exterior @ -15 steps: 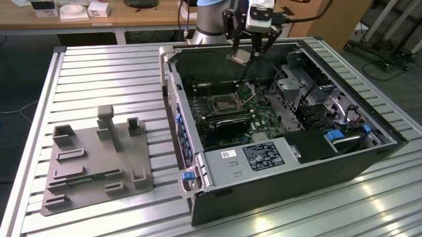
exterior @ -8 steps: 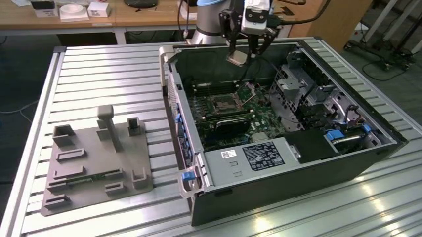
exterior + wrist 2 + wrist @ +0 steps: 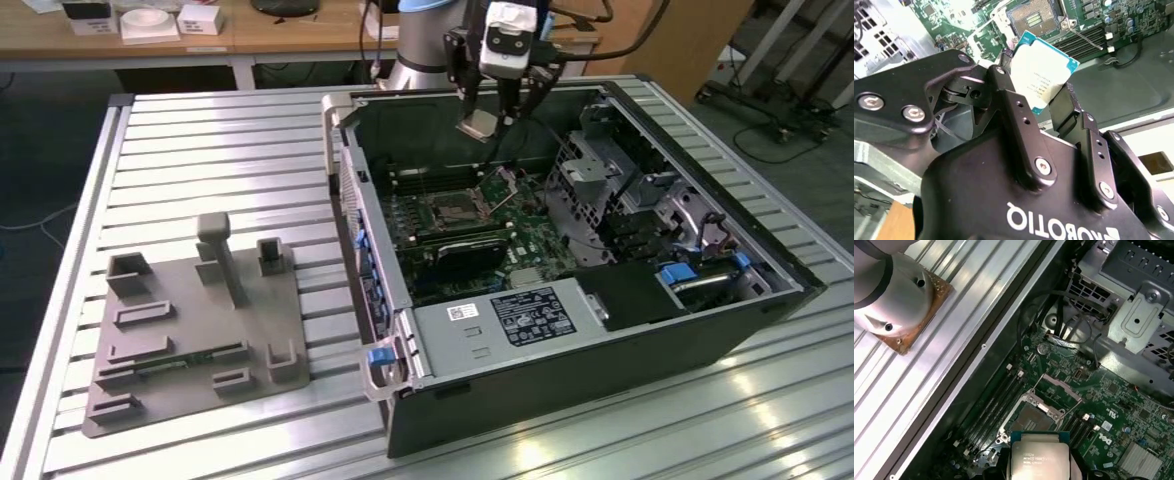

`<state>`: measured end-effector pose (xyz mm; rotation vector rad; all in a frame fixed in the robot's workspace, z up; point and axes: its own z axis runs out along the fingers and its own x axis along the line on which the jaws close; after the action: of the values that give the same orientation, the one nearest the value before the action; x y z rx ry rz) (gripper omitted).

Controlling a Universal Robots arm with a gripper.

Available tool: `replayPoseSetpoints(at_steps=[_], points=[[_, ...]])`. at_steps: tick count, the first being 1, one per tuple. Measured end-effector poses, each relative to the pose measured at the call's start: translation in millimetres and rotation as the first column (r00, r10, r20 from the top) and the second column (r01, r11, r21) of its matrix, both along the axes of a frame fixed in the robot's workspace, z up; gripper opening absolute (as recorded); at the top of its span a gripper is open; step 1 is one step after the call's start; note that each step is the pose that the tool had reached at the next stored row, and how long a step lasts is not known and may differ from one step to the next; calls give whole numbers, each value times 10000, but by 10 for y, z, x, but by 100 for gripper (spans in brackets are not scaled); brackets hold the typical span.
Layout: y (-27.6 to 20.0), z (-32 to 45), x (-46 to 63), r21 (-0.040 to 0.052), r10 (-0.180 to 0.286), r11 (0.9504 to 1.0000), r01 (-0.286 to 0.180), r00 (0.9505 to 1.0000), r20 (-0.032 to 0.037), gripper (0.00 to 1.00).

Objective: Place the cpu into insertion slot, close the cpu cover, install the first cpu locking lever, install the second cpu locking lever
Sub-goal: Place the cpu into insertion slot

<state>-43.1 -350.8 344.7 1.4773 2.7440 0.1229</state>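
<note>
Gripper (image 3: 1036,86) fingers pinching cpu (image 3: 1043,62) by two opposite edges, near-square chip with no clear long axis, metal top facing both wrist cameras, hanging in air above open case (image 3: 441,385), slot (image 3: 1034,417) bare below it, cover (image 3: 505,188) tipped up beside slot.

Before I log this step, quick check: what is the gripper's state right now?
Gripper: shut on the cpu, held above the insertion slot, not yet seated.
</note>
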Motion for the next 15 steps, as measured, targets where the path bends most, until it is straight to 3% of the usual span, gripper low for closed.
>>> replayPoseSetpoints(at_steps=[9, 15], points=[[2, -98, 0, -69, -887, 9960, 887, 9960, -49, 54], [1, -103, 0, -68, -1002, 9950, 1001, 9950, -49, 54]])
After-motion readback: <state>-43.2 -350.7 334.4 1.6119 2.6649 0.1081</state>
